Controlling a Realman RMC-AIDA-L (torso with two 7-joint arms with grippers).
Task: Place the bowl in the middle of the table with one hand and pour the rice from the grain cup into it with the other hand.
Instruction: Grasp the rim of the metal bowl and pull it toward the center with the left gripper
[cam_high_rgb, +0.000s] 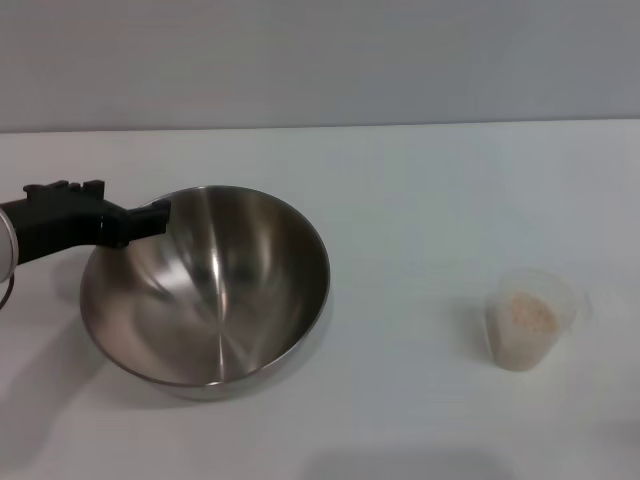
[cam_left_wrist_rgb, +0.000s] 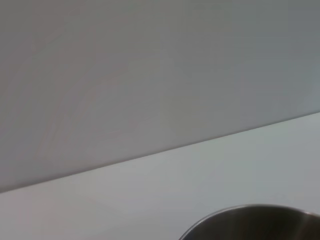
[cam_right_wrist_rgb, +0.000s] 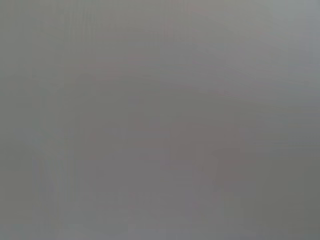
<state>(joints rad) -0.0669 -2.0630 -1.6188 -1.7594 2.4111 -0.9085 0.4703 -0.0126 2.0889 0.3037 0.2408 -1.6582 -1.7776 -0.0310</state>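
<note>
At far-left rim of big shiny steel bowl (cam_high_rgb: 205, 285) w/ black left gripper (cam_high_rgb: 150, 220) | bowl left of centre on white table (cam_high_rgb: 420, 200) | clear plastic grain cup (cam_high_rgb: 530, 320) w/ rice (cam_high_rgb: 527, 318) well right, nearer right arm | right gripper unseen, can't tell fingers

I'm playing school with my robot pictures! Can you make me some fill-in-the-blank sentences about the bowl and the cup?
1. The left gripper is at the rim of the ____.
2. The rice sits inside the ____.
3. The cup stands on the robot's ____ side of the bowl.
4. The inside of the bowl is ____.

Missing words: bowl; cup; right; empty
</note>
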